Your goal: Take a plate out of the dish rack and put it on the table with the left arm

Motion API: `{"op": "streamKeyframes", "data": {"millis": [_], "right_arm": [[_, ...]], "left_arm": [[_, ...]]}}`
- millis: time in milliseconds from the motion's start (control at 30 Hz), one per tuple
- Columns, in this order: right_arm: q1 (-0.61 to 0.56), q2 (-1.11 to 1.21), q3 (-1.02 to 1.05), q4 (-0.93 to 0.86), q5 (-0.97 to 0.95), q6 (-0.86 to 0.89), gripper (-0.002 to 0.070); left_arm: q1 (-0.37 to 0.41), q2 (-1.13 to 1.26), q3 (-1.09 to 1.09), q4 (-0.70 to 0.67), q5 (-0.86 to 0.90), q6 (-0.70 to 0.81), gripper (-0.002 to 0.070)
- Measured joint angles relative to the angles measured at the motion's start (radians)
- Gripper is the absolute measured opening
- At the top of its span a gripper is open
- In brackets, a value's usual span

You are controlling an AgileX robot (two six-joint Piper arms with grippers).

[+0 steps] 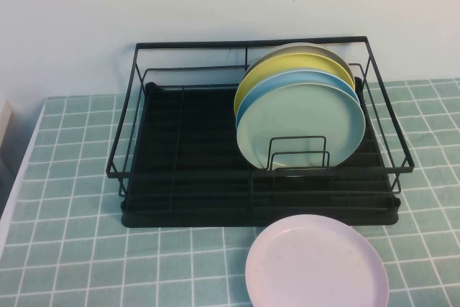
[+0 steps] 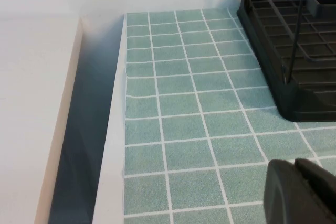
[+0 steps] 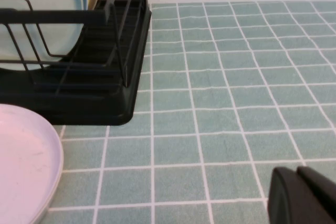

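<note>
The mint-green plate (image 1: pixel 302 124) stands on edge at the front of a row of plates in the right half of the black wire dish rack (image 1: pixel 180 170); it also shows in the right wrist view as a pale plate (image 3: pixel 37 24). Neither arm appears in the high view. My left gripper (image 2: pixel 295 167) hovers shut and holding nothing over the teal tiled table (image 2: pixel 178 124), off the rack's left front corner (image 2: pixel 294 103). Off the rack's right front corner (image 3: pixel 121 108), my right gripper (image 3: pixel 297 172) is shut with nothing in it above the tiles.
A sky-blue plate (image 1: pixel 287 83) and a yellow plate (image 1: pixel 266 70) stand behind the mint-green one. A pinkish-white plate (image 1: pixel 316 264) lies flat on the table in front of the rack. The table's left edge (image 2: pixel 113 145) drops into a gap beside a white surface.
</note>
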Motion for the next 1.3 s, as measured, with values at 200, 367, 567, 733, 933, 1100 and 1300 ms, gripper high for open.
{"op": "streamKeyframes", "data": {"millis": [200,367,567,733,933,1100,1300], "right_arm": [[0.000,0.000,0.000,0.000,0.000,0.000,-0.0001],[0.000,0.000,0.000,0.000,0.000,0.000,-0.0001],[0.000,0.000,0.000,0.000,0.000,0.000,-0.0001],[0.000,0.000,0.000,0.000,0.000,0.000,-0.0001],[0.000,0.000,0.000,0.000,0.000,0.000,-0.0001],[0.000,0.000,0.000,0.000,0.000,0.000,-0.0001],[0.000,0.000,0.000,0.000,0.000,0.000,-0.0001]], "left_arm": [[0.000,0.000,0.002,0.002,-0.042,0.000,-0.0003],[0.000,0.000,0.002,0.002,-0.230,0.000,-0.0003],[0.000,0.000,0.002,0.002,-0.513,0.000,-0.0003],[0.000,0.000,0.002,0.002,-0.761,-0.006,-0.0003],[0.000,-0.002,0.002,0.002,-0.856,-0.006,-0.0003],[0.000,-0.002,0.002,0.002,-0.856,-0.006,-0.0003],[0.000,-0.004,0.002,0.002,-0.605,-0.024,-0.0003]]}}
